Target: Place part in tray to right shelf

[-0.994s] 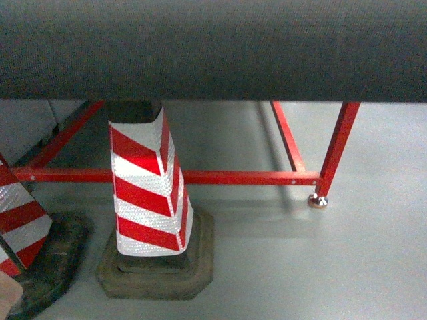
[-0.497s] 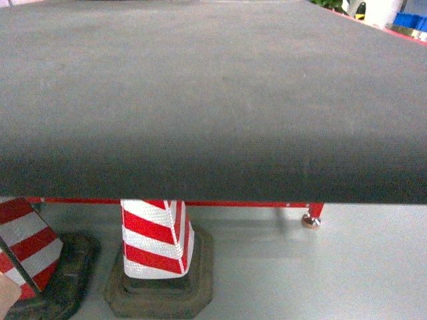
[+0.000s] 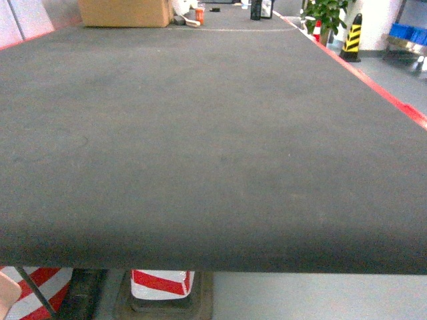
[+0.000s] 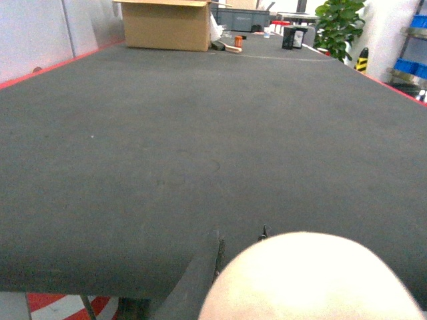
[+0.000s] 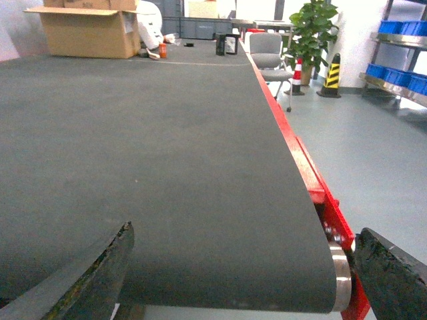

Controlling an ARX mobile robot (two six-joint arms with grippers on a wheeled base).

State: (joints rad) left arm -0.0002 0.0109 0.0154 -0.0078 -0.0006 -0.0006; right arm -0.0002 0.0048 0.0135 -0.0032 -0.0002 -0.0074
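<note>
In the left gripper [image 4: 241, 235] looms the blurred cream tray [image 4: 313, 283].

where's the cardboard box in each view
Head: cardboard box at the top left, on the far end of the dark belt, its upper part cut off by the frame.
Left wrist: top left of centre.
Right wrist: top left corner.
Shared landmark: the potted plant beyond the belt's right edge.

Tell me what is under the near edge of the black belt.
In the head view, under the belt: a red-and-white striped cone on a dark base, and part of a second cone at the left. The belt hides their tops and everything farther back.
</note>
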